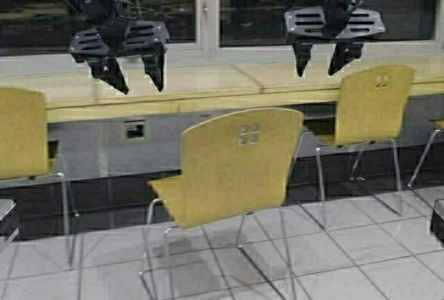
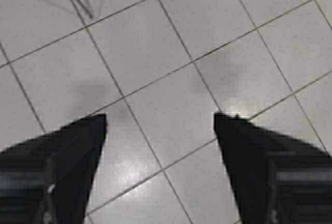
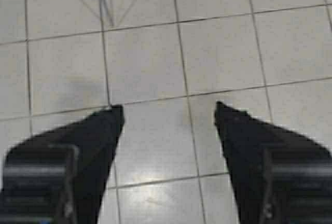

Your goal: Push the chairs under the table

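Facing the middle chair [image 1: 232, 164], pulled out from the bench [image 1: 208, 85], I keep both grippers' jaws open and empty; I'd push its backrest squarely.

my left gripper [image 1: 135, 74] and right gripper [image 1: 325, 60] hang above the floor in front of the table [image 1: 208, 95]. before it stand three chairs: left [image 1: 21, 133], middle [image 1: 232, 164], right [image 1: 371, 109].
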